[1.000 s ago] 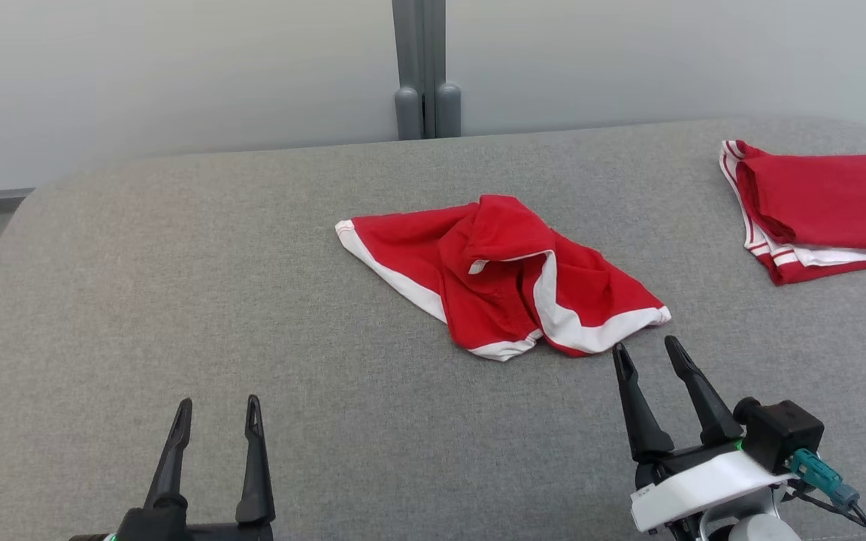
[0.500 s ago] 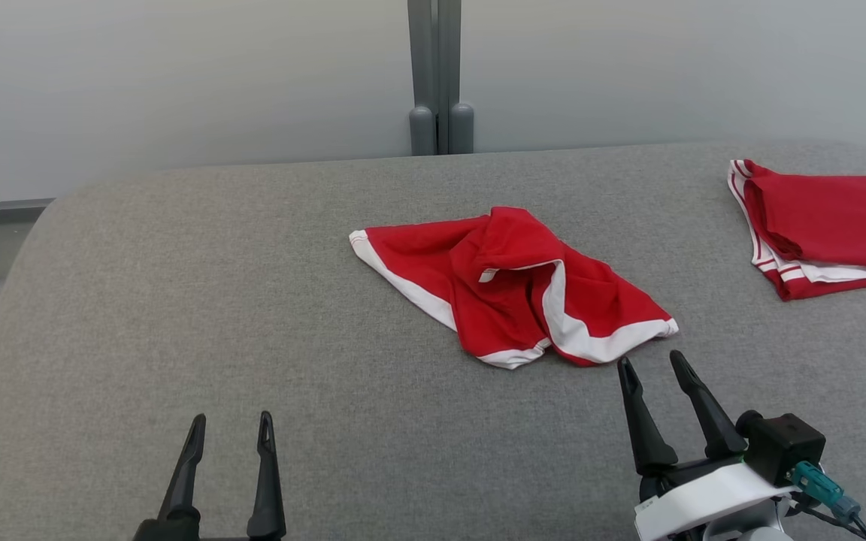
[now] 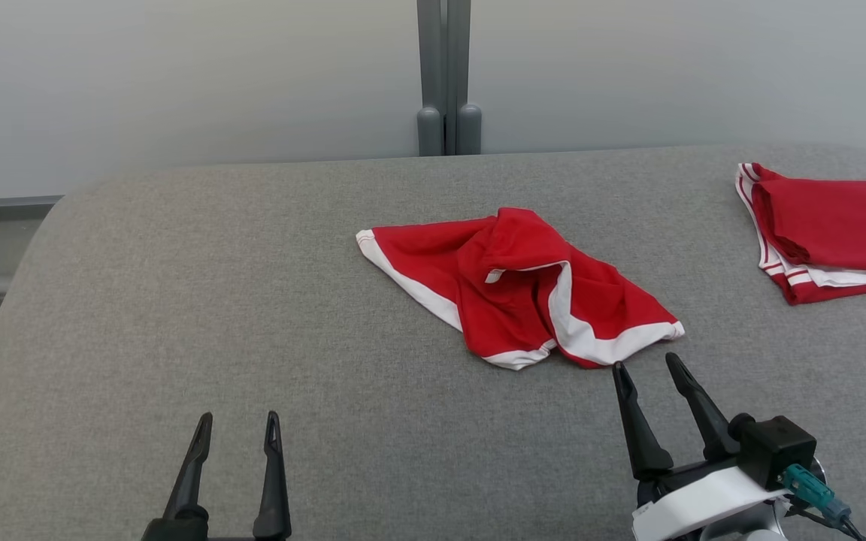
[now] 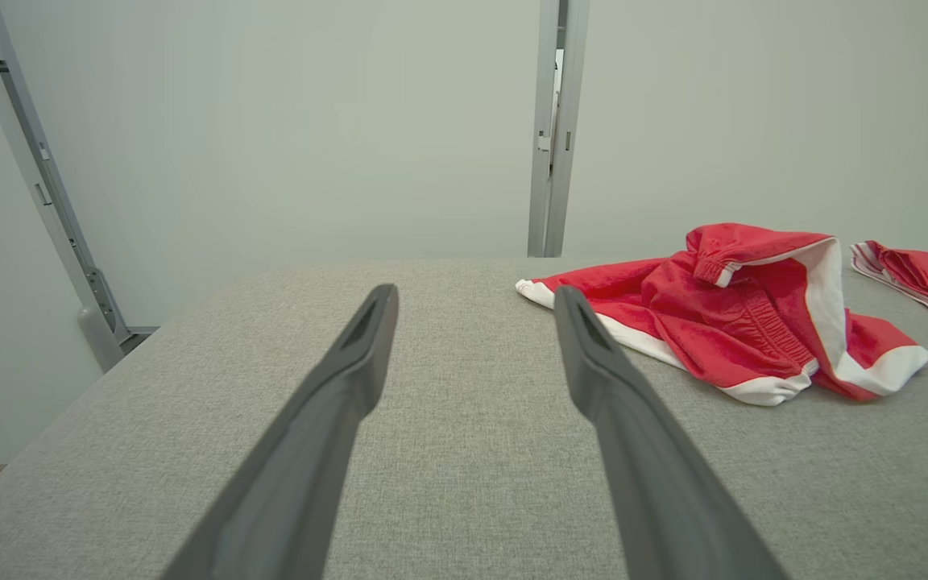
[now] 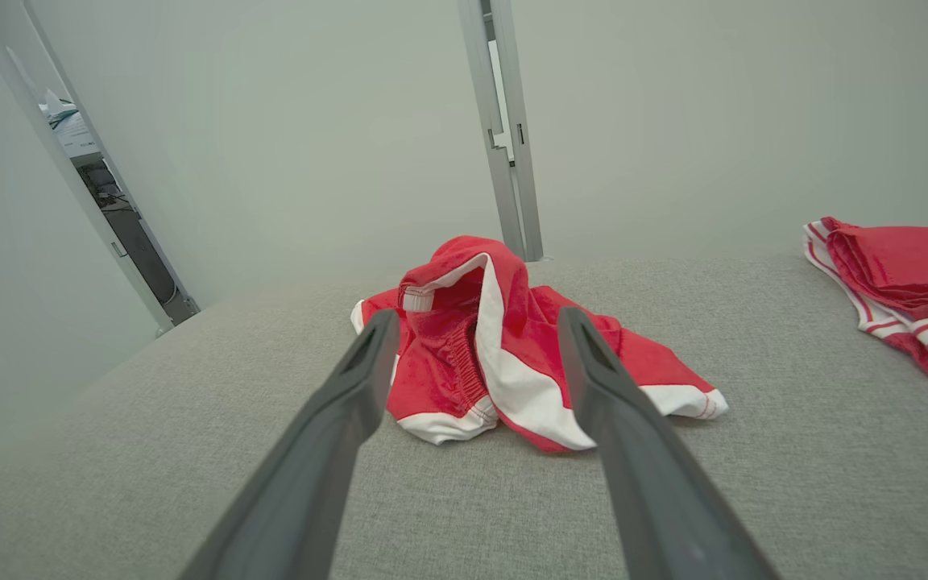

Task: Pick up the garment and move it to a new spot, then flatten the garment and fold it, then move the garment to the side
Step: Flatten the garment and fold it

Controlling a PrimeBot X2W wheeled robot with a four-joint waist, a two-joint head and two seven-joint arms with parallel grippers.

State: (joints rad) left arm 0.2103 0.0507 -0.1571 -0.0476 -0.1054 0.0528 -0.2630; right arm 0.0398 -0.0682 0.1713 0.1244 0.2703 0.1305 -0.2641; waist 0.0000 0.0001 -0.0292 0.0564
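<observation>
Two red garments are lying on one grey table (image 3: pixel 177 300): one crumpled garment (image 3: pixel 516 285) at the table's middle, one folded garment (image 3: pixel 839 225) at its far right edge. Two grippers are hovering over the table's near edge, the left gripper (image 3: pixel 239 414) and the right gripper (image 3: pixel 644 361), each showing two dark fingers, parted.

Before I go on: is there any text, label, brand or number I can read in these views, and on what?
No legible text in these views.
Crumpled red garment: no print visible.
Folded red garment: white stripes, no lettering visible.
White bracket behind the right gripper: a tiny dark mark, too small to read.
</observation>
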